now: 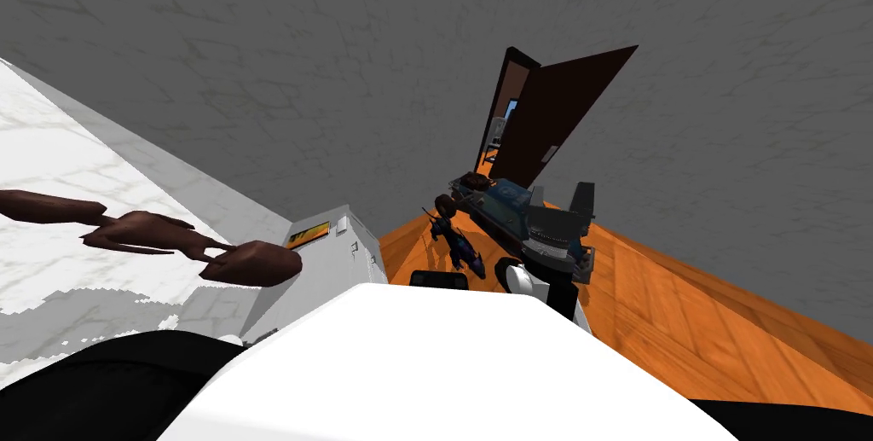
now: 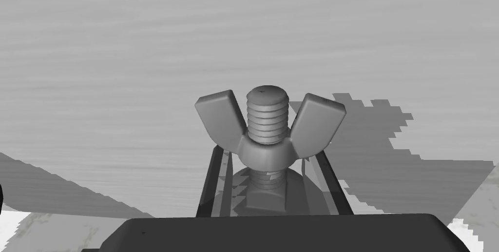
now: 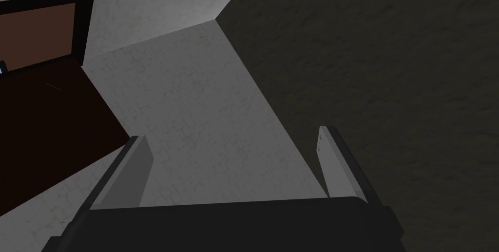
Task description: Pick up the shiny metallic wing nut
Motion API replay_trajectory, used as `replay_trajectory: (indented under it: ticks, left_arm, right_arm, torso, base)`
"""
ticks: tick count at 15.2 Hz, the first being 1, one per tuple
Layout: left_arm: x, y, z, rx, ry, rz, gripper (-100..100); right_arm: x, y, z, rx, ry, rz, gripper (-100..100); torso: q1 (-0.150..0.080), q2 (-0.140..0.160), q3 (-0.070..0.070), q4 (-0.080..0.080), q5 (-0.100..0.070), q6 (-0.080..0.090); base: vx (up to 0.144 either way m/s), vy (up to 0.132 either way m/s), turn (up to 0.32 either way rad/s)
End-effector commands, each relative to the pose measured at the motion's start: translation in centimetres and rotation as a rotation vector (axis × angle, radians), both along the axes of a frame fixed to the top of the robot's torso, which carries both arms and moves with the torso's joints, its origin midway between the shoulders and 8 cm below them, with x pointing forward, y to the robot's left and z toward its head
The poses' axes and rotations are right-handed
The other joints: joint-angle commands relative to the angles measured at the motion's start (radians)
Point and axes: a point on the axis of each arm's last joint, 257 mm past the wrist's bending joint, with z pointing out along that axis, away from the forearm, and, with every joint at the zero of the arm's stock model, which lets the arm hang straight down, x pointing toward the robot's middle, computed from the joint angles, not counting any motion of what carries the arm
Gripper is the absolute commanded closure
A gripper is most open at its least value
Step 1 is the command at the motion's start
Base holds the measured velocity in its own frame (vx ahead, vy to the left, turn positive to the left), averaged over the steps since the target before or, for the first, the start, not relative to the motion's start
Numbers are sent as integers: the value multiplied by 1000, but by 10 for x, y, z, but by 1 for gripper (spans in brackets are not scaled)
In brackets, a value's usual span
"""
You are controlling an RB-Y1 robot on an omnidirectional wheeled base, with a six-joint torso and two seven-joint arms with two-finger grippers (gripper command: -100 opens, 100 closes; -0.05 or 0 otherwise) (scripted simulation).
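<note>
The wing nut point(image 2: 269, 132) is plain grey metal, with two flat wings on either side of a threaded bolt stub. My left gripper point(image 2: 270, 152) is shut on it, and the thin fingers point(image 2: 216, 176) press the sides of its hub just below the wings. Behind it lies a flat grey surface point(image 2: 146, 44), with white marbled patches at the corners. My right gripper point(image 3: 234, 166) stands open with nothing between its fingers. The right arm point(image 1: 550, 248) is held out over the orange floor.
Several long brown objects point(image 1: 145, 231) lie on a white marbled counter point(image 1: 51, 163) to my left. A white box point(image 1: 341, 244) with an orange label stands at the counter's end. Ahead are a dark open door point(image 1: 554, 112) and blue clutter point(image 1: 503, 201) on the orange wooden floor point(image 1: 699, 308).
</note>
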Motion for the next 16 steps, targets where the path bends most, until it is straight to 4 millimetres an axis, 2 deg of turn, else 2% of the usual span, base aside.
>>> replay_trajectory:
  ticks: [1,2,4,5,6,8,9,11,12,13,16]
  left_arm:
    - [-2,-4,0,-4,-2,21,100]
    - [3,-10,4,-2,-16,4,100]
    - [-5,-16,0,-14,-5,34,100]
    - [0,-22,4,-16,-21,17,100]
    - [-9,-29,0,-29,-5,32,100]
    - [-9,-29,0,-29,-9,50,100]
    - [-7,-40,1,-42,-21,44,100]
    - [-13,-46,-1,-51,-13,68,100]
    - [-10,-57,0,-66,-28,54,100]
    - [-18,-64,-3,-80,-12,70,100]
    - [-17,-62,-4,-76,-17,78,100]
  right_arm:
    - [0,0,0,0,0,0,0]
    - [0,0,0,0,0,0,0]
    - [0,0,0,0,0,0,0]
    - [0,0,0,0,0,0,0]
    - [0,0,0,0,0,0,0]
    - [0,0,0,0,0,0,0]
    - [0,0,0,0,0,0,0]
    - [0,0,0,0,0,0,0]
    - [0,0,0,0,0,0,0]
    - [0,0,0,0,0,0,0]
    - [0,0,0,0,0,0,0]
  torso:
    - [0,0,0,0,0,0]
    - [0,0,0,0,0,0]
    - [1,0,0,0,0,1]
    - [1,0,0,-1,1,1]
    - [1,0,0,-1,0,1]
    - [1,0,-1,-1,1,1]
    - [1,-1,-1,-1,1,1]
    - [1,-1,-1,-1,1,1]
    - [1,-1,-1,-1,1,0]
    - [1,-1,0,0,1,1]
    - [1,0,0,-1,1,-1]
  base:
    - [-12,20,-41]
    - [-15,33,-74]
    - [-18,33,-66]
    - [-19,28,-77]
    - [-23,33,-98]
    - [-14,22,-23]
    - [-11,20,-54]
    - [-14,26,-68]
    - [-20,27,-98]
    - [-21,34,-105]
    - [-10,15,-5]
